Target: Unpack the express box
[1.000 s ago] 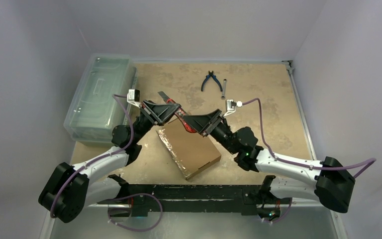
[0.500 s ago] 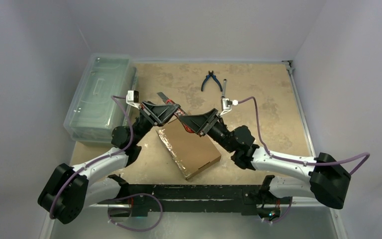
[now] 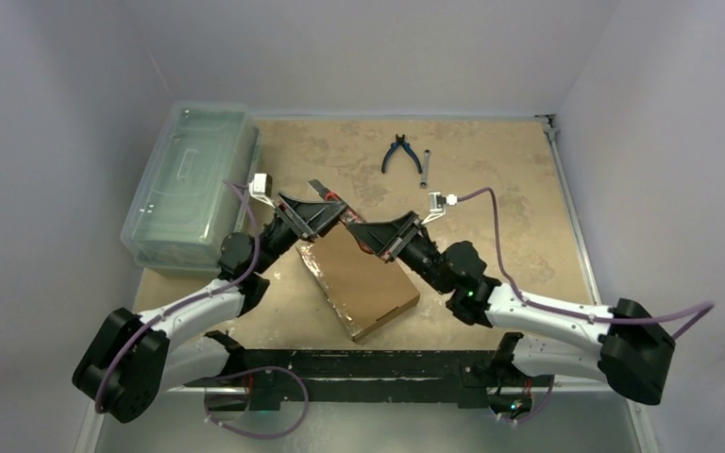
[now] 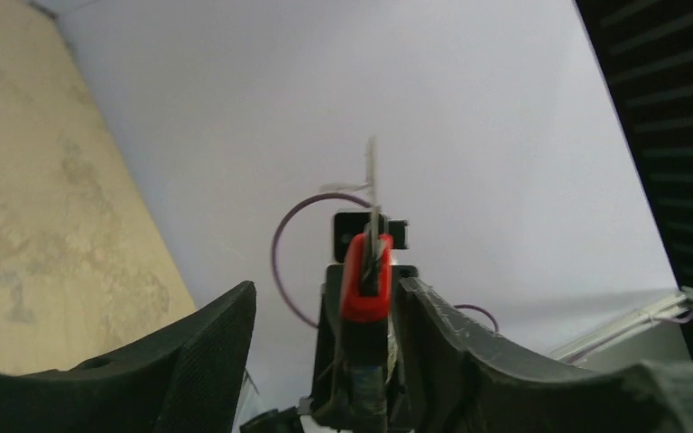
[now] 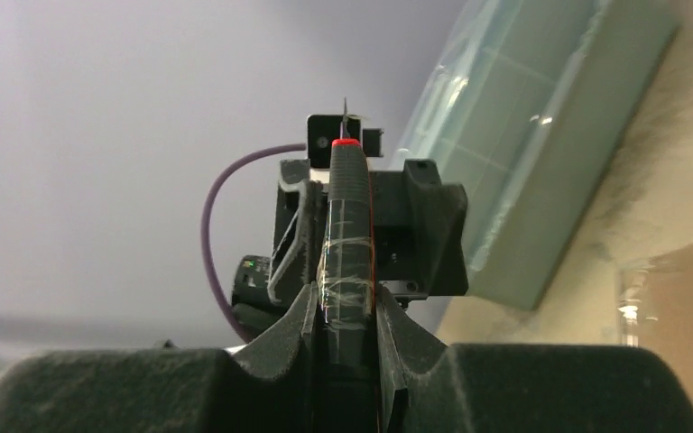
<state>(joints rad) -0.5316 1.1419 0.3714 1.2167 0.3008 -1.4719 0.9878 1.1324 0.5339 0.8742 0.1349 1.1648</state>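
Note:
The express box point(image 3: 366, 283), a flat brown cardboard mailer, lies shut on the table between the arms, and its corner shows in the right wrist view point(image 5: 686, 298). Above its far end the two grippers meet tip to tip round a red and black utility knife point(image 3: 342, 215). My right gripper point(image 3: 357, 229) is shut on the knife's taped black handle point(image 5: 347, 262). My left gripper point(image 3: 332, 213) is open. In the left wrist view, the knife's red end point(image 4: 365, 280) stands between my left gripper's point(image 4: 325, 298) spread fingers, close to the right-hand one, and the blade point(image 4: 372, 180) points up.
A large clear plastic lidded bin point(image 3: 189, 179) stands along the table's left edge, also seen behind the knife in the right wrist view point(image 5: 541, 153). Blue-handled pliers point(image 3: 399, 151) and a small metal tool point(image 3: 425, 170) lie at the back of the table.
The left jaws have opened off the knife while the right jaws have closed onto its handle. The left wrist has dropped slightly.

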